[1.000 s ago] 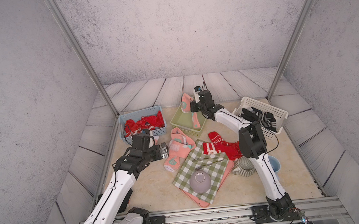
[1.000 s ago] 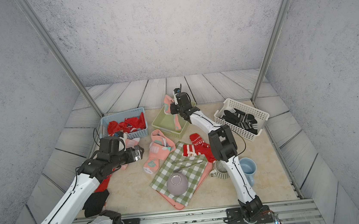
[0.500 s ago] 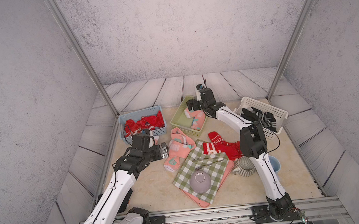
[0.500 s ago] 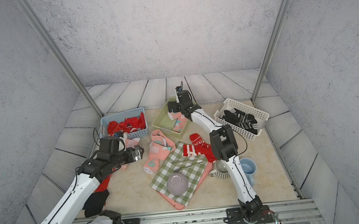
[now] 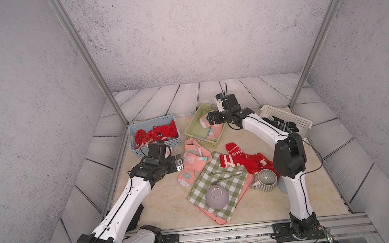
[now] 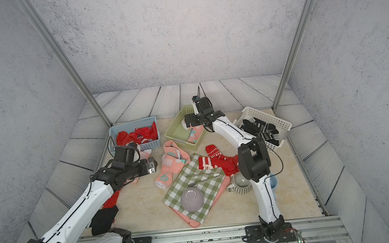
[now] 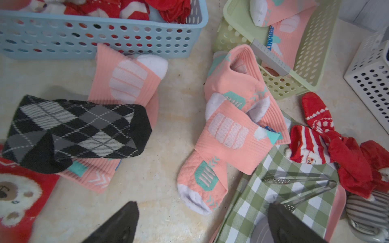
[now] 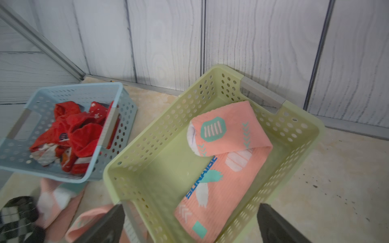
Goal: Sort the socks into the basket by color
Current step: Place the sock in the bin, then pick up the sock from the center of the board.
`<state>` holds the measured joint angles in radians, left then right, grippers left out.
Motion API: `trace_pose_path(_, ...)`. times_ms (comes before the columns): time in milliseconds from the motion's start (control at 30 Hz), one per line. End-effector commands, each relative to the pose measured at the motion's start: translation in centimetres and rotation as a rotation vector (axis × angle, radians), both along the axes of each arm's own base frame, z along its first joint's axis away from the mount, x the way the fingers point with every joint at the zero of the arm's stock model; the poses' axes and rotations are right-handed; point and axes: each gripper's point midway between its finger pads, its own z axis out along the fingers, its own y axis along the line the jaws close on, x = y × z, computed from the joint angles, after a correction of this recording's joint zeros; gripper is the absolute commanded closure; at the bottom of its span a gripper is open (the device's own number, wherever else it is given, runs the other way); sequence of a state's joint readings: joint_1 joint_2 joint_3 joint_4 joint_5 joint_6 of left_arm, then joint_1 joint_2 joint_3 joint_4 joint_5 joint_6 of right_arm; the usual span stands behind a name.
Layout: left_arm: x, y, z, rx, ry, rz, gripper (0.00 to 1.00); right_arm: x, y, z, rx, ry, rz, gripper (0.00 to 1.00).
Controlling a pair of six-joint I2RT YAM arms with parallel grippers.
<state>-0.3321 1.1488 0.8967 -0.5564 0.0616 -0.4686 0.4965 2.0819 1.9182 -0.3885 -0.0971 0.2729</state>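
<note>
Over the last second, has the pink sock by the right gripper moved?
Yes. The pink sock dropped down into the green basket, free of the open right gripper.

Upturned grey bowl (image 5: 216,197) and metal tongs (image 5: 226,174) on checked cloth (image 5: 237,186) over pink tray (image 5: 242,196), striped mug (image 5: 266,181) beside

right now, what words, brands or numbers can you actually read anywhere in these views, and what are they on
"SUNAIB", in blue, on the pink sock in the green basket; its end is tucked under the fold, so the spelling is unsure.
Blue lettering on that sock in the left wrist view: too blurred to read.
Blue scrap on the loose pink sock: too little shows to read.
Nothing else is legible.
</note>
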Motion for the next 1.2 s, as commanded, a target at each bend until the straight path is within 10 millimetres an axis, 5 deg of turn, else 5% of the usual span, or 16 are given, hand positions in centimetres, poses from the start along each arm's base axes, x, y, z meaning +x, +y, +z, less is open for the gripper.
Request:
trace_pose_path(0,2.1,0.6,0.4,0.042,-0.043,0.062,0.06,-4.7,0.4,1.8,0.039,0.031,0.046,0.01)
trace_pose_path(233,6.7,0.9,-1.6,0.139,-0.011,0.099,0.22,-12.7,-0.1,0.7,0.033,0.088,0.122,0.01)
trace_pose_path(400,10.0,1.6,-3.3,0.249,0.009,0.12,0.33,-16.0,-1.8,-0.2,0.014,0.114,0.134,0.01)
trace_pose_path(633,11.9,3.5,-7.0,0.389,0.137,0.164,0.14,-17.7,-3.5,0.3,-0.007,0.091,0.121,0.01)
trace_pose_path(1167,12.5,6.4,-10.3,0.548,0.153,0.261,0.22,-18.5,-3.7,-0.3,0.001,0.096,0.139,0.01)
